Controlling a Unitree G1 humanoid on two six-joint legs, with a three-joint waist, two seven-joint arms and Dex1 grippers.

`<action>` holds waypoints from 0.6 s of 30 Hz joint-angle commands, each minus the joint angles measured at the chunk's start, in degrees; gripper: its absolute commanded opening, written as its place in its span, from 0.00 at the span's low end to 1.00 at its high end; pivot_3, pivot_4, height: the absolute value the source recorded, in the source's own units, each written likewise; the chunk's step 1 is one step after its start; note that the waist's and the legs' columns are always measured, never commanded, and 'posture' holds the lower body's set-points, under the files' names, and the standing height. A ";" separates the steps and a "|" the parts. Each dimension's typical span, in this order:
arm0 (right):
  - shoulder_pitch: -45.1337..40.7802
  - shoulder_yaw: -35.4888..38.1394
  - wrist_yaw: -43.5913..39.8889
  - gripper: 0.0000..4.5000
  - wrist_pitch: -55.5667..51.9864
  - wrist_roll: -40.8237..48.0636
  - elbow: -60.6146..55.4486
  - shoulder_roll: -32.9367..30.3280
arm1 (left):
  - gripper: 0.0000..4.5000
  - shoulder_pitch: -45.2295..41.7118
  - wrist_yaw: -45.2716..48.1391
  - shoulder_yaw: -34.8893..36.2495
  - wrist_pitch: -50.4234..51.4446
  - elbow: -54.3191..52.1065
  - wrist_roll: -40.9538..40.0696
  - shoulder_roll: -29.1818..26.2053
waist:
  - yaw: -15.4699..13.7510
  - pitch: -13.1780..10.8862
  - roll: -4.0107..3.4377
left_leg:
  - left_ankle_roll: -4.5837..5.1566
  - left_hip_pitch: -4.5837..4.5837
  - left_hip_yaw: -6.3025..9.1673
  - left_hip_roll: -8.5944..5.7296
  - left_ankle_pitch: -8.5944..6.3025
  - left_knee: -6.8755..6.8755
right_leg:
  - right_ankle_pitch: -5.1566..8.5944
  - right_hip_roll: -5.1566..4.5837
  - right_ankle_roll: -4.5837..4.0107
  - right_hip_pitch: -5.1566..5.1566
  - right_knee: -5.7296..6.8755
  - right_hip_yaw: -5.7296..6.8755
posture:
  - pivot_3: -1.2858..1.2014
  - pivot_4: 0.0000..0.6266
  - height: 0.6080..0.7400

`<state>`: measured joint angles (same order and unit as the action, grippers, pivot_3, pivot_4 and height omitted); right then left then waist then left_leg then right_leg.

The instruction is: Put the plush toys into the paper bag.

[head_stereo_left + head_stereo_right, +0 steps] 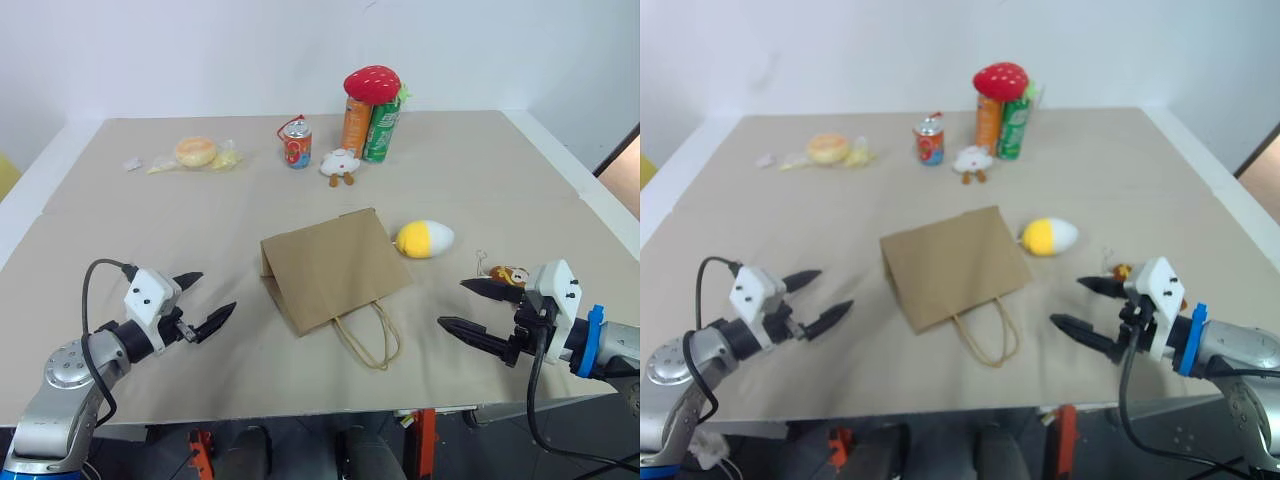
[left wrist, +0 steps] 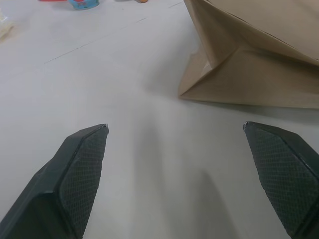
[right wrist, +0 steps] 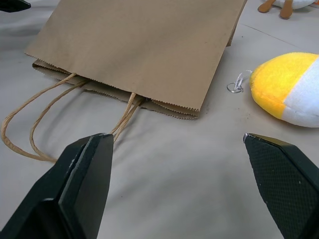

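Note:
The brown paper bag lies flat in the middle of the table, its cord handles pointing toward the front edge. A yellow egg-shaped plush with a white end rests just right of the bag, apart from it. A small orange-brown plush lies at the front right, partly hidden behind my right gripper. That gripper is open and empty, facing the bag's mouth and the egg plush. My left gripper is open and empty, left of the bag.
At the back stand a red drink can, an orange can and a green can with a red plush on top, and a small white plush. A bun in clear wrap lies at the back left.

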<state>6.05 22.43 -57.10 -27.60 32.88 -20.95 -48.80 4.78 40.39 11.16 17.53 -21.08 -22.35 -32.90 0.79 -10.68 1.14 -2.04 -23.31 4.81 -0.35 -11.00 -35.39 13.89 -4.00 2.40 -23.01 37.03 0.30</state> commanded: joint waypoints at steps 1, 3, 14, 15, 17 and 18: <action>-1.83 -0.44 0.19 1.00 0.84 0.06 -0.07 -0.27 | 1.00 0.79 -0.56 1.52 -0.38 -1.67 -0.32 -0.36 | 0.00 0.00 0.00 | 0.00 0.00 0.00 0.00 0.00 0.00 | 0.00 0.00 0.00 0.00 0.00 0.00 | 0.52 0.24 1.00; -2.89 -1.46 -0.04 1.00 0.82 0.18 0.22 -0.06 | 1.00 1.66 -0.43 1.47 -0.08 -2.85 -1.17 -0.08 | 0.22 -0.01 0.02 | 0.00 0.02 -0.04 0.02 0.00 -0.01 | -0.03 0.02 -0.04 -0.01 0.00 -0.03 | 0.52 0.24 1.00; -3.62 -2.28 -0.47 1.00 1.72 0.15 1.01 0.10 | 1.00 1.92 -1.12 0.76 0.11 -3.52 -1.29 0.25 | 0.14 -0.04 0.07 | 0.00 0.04 -0.17 0.11 0.00 -0.03 | -0.11 0.14 -0.07 -0.05 0.00 -0.25 | 0.52 0.24 1.00; -3.67 -2.32 -0.50 1.00 1.76 0.18 1.08 0.08 | 1.00 1.79 -1.26 0.72 0.21 -3.54 -1.34 0.28 | 0.14 -0.04 0.07 | 0.00 0.04 -0.17 0.11 0.00 -0.03 | -0.11 0.15 -0.06 -0.05 0.00 -0.26 | 0.52 0.24 1.00; -3.84 -2.45 -0.49 1.00 1.88 0.17 1.25 0.08 | 1.00 1.53 -1.42 0.61 0.41 -3.55 -1.46 0.28 | 0.14 -0.04 0.07 | 0.00 0.05 -0.17 0.12 0.00 -0.04 | -0.12 0.17 -0.06 -0.05 0.00 -0.27 | 0.52 0.24 1.00; -3.91 -2.50 -0.49 1.00 1.91 0.19 1.30 0.09 | 1.00 1.45 -1.44 0.57 0.52 -3.56 -1.50 0.26 | 0.14 -0.04 0.07 | 0.00 0.05 -0.17 0.13 0.00 -0.05 | -0.14 0.21 -0.06 -0.05 0.00 -0.29 | 0.52 0.24 1.00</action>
<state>3.05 19.68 -57.32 -26.80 32.86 -19.04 -48.70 6.69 39.16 11.20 17.99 -22.88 -23.02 -32.49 0.93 -10.72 1.22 -2.04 -23.26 4.63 -0.22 -10.99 -35.44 13.75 -3.78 2.34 -23.07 37.03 0.01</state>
